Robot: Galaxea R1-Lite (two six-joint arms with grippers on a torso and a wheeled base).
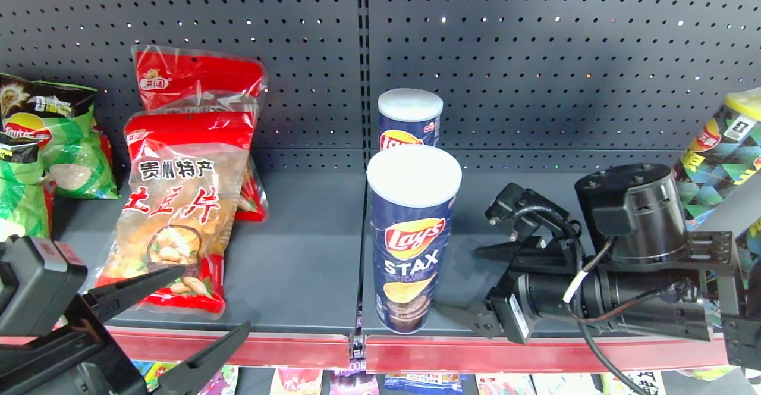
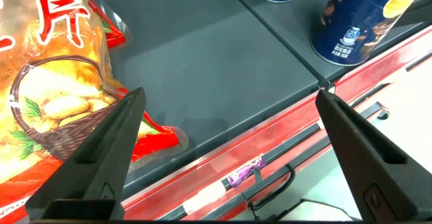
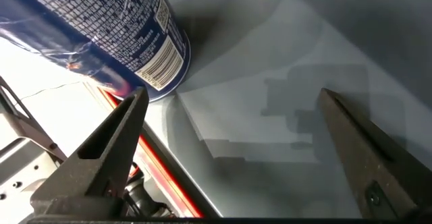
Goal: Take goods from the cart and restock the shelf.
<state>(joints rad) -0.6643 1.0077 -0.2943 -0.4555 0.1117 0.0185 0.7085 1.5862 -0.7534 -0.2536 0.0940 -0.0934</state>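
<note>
On the grey shelf (image 1: pixel 297 264) a dark blue chips can (image 1: pixel 410 234) with a white lid stands upright near the front edge. A second, matching can (image 1: pixel 410 118) stands behind it. My right gripper (image 1: pixel 455 281) is open just to the right of the front can, low over the shelf, holding nothing. In the right wrist view the front can (image 3: pixel 115 28) lies beside one finger (image 3: pixel 108 150), outside the gripper (image 3: pixel 233 96). My left gripper (image 1: pixel 216 296) is open and empty before the shelf's red front rail (image 1: pixel 535 353), near the red snack bags (image 1: pixel 178 216).
Green chips bags (image 1: pixel 41 145) fill the shelf's far left. A teal patterned can (image 1: pixel 722 151) with a yellow lid leans at the right edge. The pegboard back wall (image 1: pixel 535 56) closes the rear. Bare shelf (image 2: pixel 223 55) lies between red bags and cans. More goods (image 1: pixel 422 382) sit below the rail.
</note>
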